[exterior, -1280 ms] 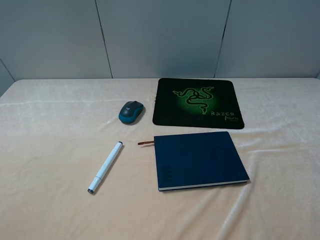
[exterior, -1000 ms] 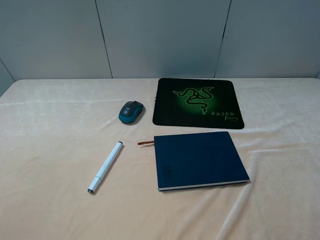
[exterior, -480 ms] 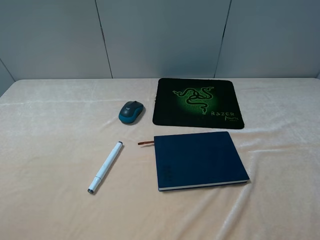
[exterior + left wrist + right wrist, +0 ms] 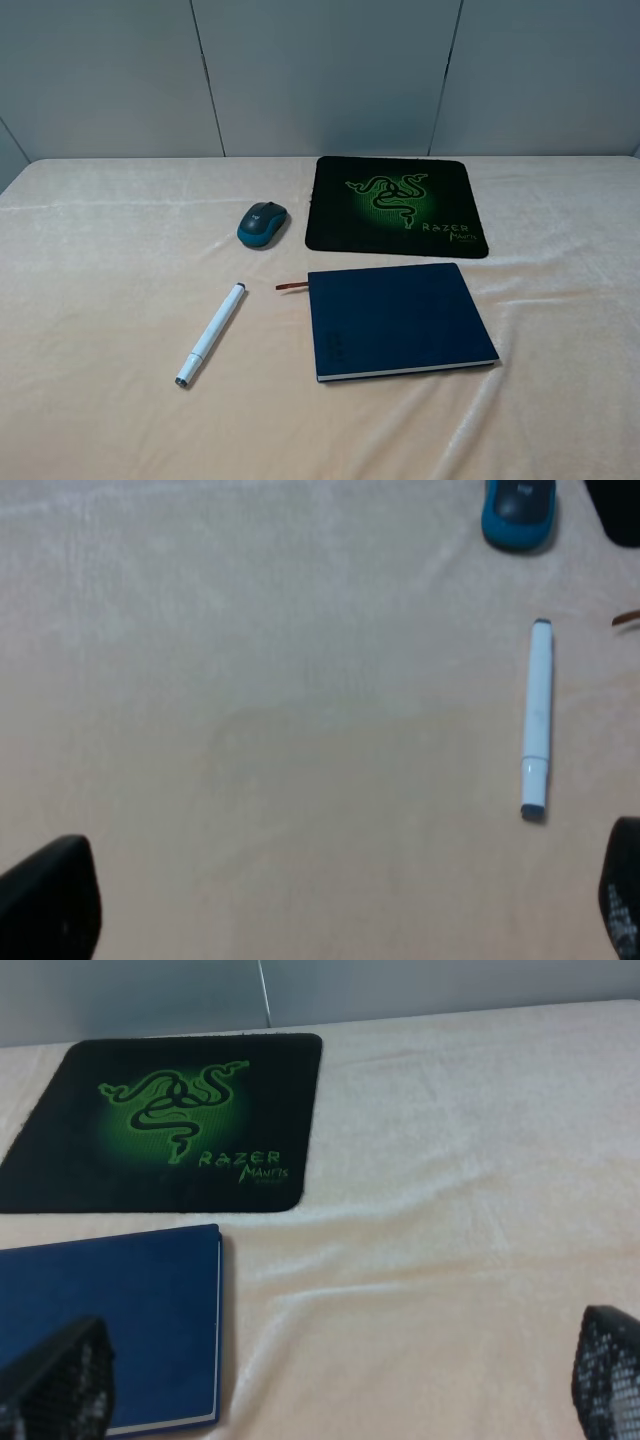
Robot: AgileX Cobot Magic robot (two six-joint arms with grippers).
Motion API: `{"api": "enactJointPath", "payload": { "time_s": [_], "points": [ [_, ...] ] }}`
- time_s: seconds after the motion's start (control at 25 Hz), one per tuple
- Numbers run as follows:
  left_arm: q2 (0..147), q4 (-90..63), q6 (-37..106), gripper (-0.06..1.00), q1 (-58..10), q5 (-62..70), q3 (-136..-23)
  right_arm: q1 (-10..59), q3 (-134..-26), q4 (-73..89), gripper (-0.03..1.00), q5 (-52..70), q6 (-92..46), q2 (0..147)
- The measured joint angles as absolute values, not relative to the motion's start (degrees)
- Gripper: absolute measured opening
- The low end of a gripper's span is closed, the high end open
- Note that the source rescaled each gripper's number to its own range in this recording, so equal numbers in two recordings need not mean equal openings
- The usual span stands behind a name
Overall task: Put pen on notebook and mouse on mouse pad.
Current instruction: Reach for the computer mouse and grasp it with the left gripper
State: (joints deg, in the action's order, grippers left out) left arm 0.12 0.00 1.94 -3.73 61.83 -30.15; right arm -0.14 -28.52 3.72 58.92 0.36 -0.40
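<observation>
Nothing has moved since the earlier frame: we find every item lying where it did, and neither arm shows in the high view.

We see the pen (image 4: 211, 335) flat on the cream tablecloth (image 4: 100, 300), slanted, its silver tip toward the near edge and its other end pointing up toward the mouse (image 4: 262, 224). It lies to the left of the notebook (image 4: 400, 318), apart from it, with bare cloth between. The notebook is closed, and its reddish ribbon bookmark (image 4: 292, 287) pokes out at the far-left corner. Just behind it, with a strip of cloth between, lies the Razer mouse pad (image 4: 440, 190), its green snake logo facing up. The mouse sits on the cloth just beside the pad's left edge, not on it.

From the left wrist we look down on the pen and the mouse. The left gripper (image 4: 330, 905) hangs above bare cloth, its dark fingers (image 4: 45, 900) spread wide to either edge of the view and holding nothing; the pen lies off to one side, untouched.

From the right wrist we see the pad and one corner of the notebook. The right gripper (image 4: 330, 1375) is likewise spread wide and empty.
</observation>
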Motion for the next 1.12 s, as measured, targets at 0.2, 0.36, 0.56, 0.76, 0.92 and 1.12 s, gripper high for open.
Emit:
{"api": "enactJointPath", "payload": {
  "time_s": [0.2,0.36,0.56,0.76,0.92,1.12],
  "points": [
    [7.3,0.0,1.9,1.00,-3.7,62.7,-35.4,-0.1,-28.5,3.7,1.00,58.9,0.4,-0.4],
    [15.1,0.0,1.9,1.00,-3.7,62.6,-39.5,-0.1,-28.5,3.7,1.00,58.9,0.4,-0.4],
    [27.0,-1.0,2.0,1.00,-3.7,62.6,-43.7,-0.1,-28.5,3.7,1.00,58.9,0.4,-0.4],
    [37.6,-3.6,2.0,1.00,-3.7,62.6,-47.0,-0.1,-28.5,3.7,1.00,58.9,0.4,-0.4],
    [45.6,-3.7,2.0,1.00,-4.7,61.9,-49.5,-0.1,-28.5,3.7,1.00,58.9,0.4,-0.4],
    [56.6,-2.9,2.0,1.00,-8.1,59.7,-53.8,-0.1,-28.5,3.7,1.00,58.9,0.4,-0.4]
  ]
}}
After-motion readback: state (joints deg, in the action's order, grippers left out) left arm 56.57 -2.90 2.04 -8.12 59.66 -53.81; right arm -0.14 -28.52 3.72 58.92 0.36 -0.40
